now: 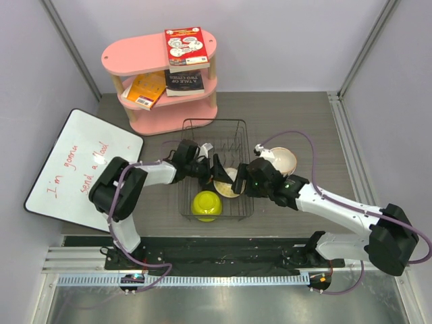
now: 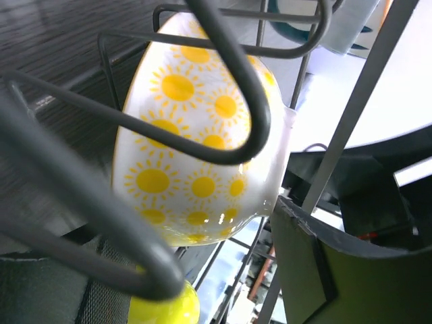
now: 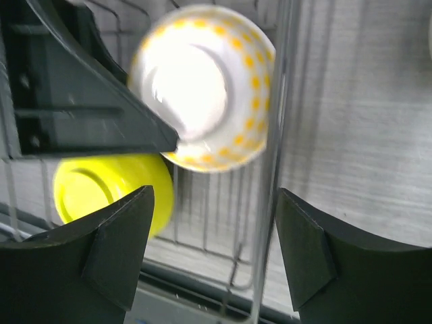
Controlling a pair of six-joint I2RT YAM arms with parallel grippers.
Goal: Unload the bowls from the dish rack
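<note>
Low in the top view, the bright yellow-green round bowl sits in the black wire dish rack. Just above it leans the white round bowl printed with yellow suns, the one in hand. The left hand straddles it, a fingertip at its wall, though a firm clamp cannot be told; it should lift clear of the tines. The right hand, fingers apart and empty, should give room. Farther right, a cream bowl rests on the grey bench.
</note>
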